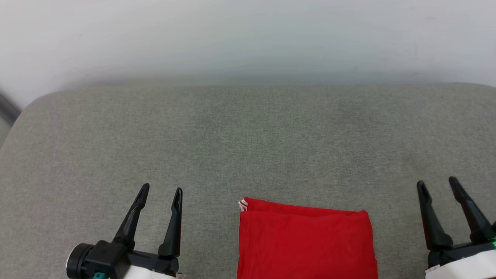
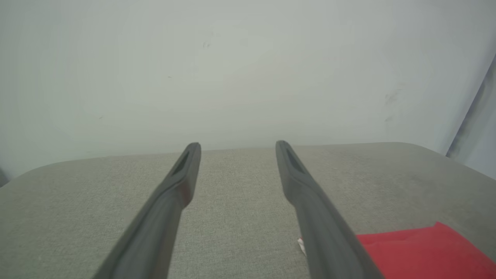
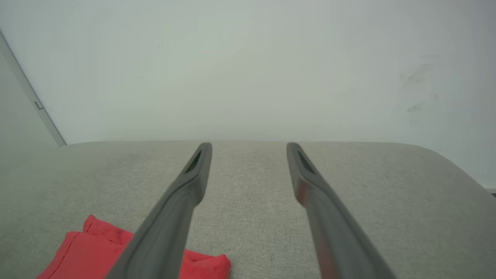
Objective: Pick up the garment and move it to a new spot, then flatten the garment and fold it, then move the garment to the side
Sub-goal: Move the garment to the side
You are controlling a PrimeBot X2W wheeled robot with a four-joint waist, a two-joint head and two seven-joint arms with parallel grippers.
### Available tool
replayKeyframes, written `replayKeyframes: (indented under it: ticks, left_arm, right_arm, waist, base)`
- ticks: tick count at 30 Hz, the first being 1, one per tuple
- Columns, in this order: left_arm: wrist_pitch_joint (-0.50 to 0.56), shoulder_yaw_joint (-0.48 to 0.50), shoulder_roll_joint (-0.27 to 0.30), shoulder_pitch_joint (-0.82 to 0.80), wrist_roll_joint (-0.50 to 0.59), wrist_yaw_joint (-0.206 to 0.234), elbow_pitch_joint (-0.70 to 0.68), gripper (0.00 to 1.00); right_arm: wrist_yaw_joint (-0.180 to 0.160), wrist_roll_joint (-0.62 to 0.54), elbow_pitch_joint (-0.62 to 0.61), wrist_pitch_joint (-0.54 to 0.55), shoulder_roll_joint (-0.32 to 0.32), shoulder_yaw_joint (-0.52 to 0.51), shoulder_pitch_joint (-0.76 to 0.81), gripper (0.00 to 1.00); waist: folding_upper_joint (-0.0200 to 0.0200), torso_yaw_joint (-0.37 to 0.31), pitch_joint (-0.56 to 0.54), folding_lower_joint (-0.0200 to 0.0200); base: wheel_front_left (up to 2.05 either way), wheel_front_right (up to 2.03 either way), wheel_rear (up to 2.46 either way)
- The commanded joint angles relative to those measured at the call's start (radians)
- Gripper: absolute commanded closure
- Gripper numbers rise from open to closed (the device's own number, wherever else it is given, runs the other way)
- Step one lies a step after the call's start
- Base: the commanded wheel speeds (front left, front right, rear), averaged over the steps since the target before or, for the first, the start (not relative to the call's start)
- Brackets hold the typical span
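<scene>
Neatly folded red garment (image 1: 306,244), striped trim corner.

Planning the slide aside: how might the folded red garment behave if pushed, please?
The garment is soft layered cloth, so it would probably bunch rather than slide whole. The woven grey surface likely adds drag. Lifted by one edge, it would probably droop.

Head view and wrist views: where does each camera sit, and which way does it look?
Head view: on the head, looking forward and down at the grey padded surface and folded red shirt; left gripper and right gripper show, both open.
Left wrist view: on the left wrist, looking along its two fingers toward the white wall.
Right wrist view: on the right wrist, along its own fingers, same wall.
Shared: both wrist views catch a corner of the shirt.
</scene>
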Motion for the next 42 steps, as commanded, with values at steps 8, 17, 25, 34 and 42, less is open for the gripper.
replayKeyframes:
  ticks: [8,17,25,34,42]
  left_arm:
    - [-0.002,-0.01,-0.005,-0.027,0.006,-0.001,-0.001,0.0]
    - [-0.002,-0.023,-0.009,-0.06,0.017,-0.001,0.007,0.0]
    - [-0.002,-0.05,-0.009,-0.1,0.022,-0.001,0.023,0.0]
    - [-0.002,-0.071,-0.015,-0.117,0.029,-0.001,0.031,0.0]
    - [-0.002,-0.078,-0.016,-0.118,0.03,-0.001,0.034,0.0]
  right_arm:
    - [0.0,0.09,-0.062,0.377,-0.105,0.04,0.005,0.0]
    - [0.0,0.215,-0.1,0.862,-0.105,0.028,0.023,0.0]
    - [0.0,0.213,-0.07,1.082,-0.005,-0.004,-0.003,0.0]
    - [0.0,0.193,0.036,1.098,0.058,0.054,-0.042,0.0]
    - [0.0,0.16,0.118,1.015,0.043,0.105,-0.073,1.0]
  waist:
    - [0.0,0.027,0.049,0.0]
    - [0.0,0.059,0.103,0.0]
    - [0.0,0.106,0.141,0.0]
    - [0.0,0.142,0.165,0.0]
    - [0.0,0.141,0.156,0.0]
  base:
    - [0.0,0.0,0.0]
    - [0.0,0.0,0.0]
    - [0.0,0.0,0.0]
    - [0.0,0.0,0.0]
    - [0.0,0.0,0.0]
